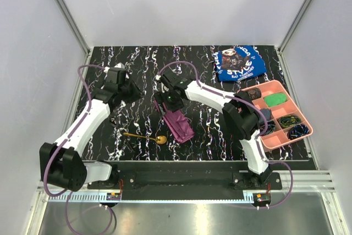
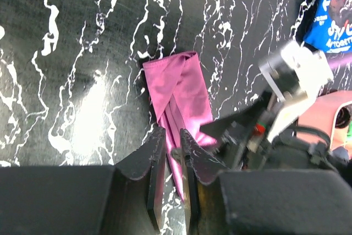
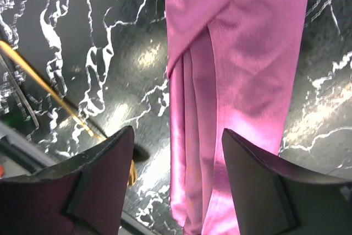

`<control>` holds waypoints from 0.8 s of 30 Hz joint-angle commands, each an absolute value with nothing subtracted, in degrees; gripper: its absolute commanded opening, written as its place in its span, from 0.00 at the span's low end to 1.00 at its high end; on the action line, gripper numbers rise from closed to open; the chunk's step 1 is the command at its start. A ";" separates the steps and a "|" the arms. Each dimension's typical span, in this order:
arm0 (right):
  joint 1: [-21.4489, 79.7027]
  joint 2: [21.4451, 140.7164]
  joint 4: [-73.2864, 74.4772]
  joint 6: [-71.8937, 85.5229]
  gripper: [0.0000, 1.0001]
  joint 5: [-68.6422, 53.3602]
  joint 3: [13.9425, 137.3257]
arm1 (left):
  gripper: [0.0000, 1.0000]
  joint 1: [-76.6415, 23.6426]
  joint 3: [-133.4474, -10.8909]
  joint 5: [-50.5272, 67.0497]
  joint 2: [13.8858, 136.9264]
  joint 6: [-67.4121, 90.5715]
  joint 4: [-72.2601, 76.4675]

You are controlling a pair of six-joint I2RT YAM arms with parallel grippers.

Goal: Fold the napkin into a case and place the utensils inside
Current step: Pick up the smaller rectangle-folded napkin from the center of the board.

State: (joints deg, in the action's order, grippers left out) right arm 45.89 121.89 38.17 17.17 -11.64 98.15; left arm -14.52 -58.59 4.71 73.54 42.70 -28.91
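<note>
The napkin (image 1: 181, 126) lies on the black marbled table as a narrow, layered plum-purple pouch, pointing toward the near right. My right gripper (image 1: 169, 103) hovers over its far end. In the right wrist view it (image 3: 177, 131) stands wide open, its left finger left of the folded cloth (image 3: 236, 53) and its right finger over it. The gold spoon (image 1: 144, 136) lies on the table left of the napkin, and its handle (image 3: 49, 87) shows beside my right gripper's left finger. My left gripper (image 2: 172, 131) has a narrow gap between its jaws; the napkin's end (image 2: 176, 83) shows through it, unpinched.
A pink compartment tray (image 1: 301, 115) holding small items stands at the right edge. A blue cloth with white lettering (image 1: 239, 63) lies at the back right. The right arm's wrist (image 2: 291, 75) sits close to my left gripper's right side.
</note>
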 commanded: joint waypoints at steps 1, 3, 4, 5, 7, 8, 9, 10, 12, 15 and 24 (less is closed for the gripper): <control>47.19 126.11 43.76 14.50 0.75 -5.28 103.78 | 0.20 -14.33 -57.48 5.10 69.97 42.19 -29.88; 47.72 127.35 44.82 14.41 0.75 -3.70 105.20 | 0.20 -14.06 -57.48 5.45 69.35 42.01 -30.23; 48.51 128.40 45.52 14.41 0.76 -2.39 106.25 | 0.20 -13.89 -57.57 5.71 69.26 42.01 -30.23; 48.69 128.84 45.79 14.50 0.76 -2.03 106.78 | 0.20 -13.71 -57.66 6.06 69.08 41.84 -30.15; 49.22 130.51 46.14 14.77 0.76 -0.62 107.75 | 0.20 -13.36 -57.92 6.68 68.82 41.40 -30.23; 49.65 131.04 46.32 14.85 0.76 -0.27 108.10 | 0.21 -13.19 -57.83 6.77 68.64 41.40 -30.15; 49.92 131.57 46.93 15.03 0.74 1.48 108.45 | 0.21 -13.01 -57.83 7.12 68.29 41.31 -30.23; 50.18 132.36 47.19 14.94 0.73 3.41 108.89 | 0.21 -12.57 -57.66 7.38 68.12 41.13 -30.23; 50.97 132.98 47.81 15.46 0.65 4.74 109.25 | 0.21 -12.22 -57.66 8.08 67.50 40.61 -30.32; 52.55 134.38 49.21 16.69 0.52 8.34 109.86 | 0.21 -11.43 -57.04 8.17 66.45 40.08 -30.32; 55.37 138.70 53.97 20.21 0.25 18.98 113.38 | 0.23 -8.70 -55.37 10.19 65.57 38.94 -30.23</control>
State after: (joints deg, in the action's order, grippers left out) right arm 54.50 135.00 50.24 17.65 13.56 113.43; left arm -9.61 -55.94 7.38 66.57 40.51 -31.20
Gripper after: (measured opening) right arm 0.309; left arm 0.224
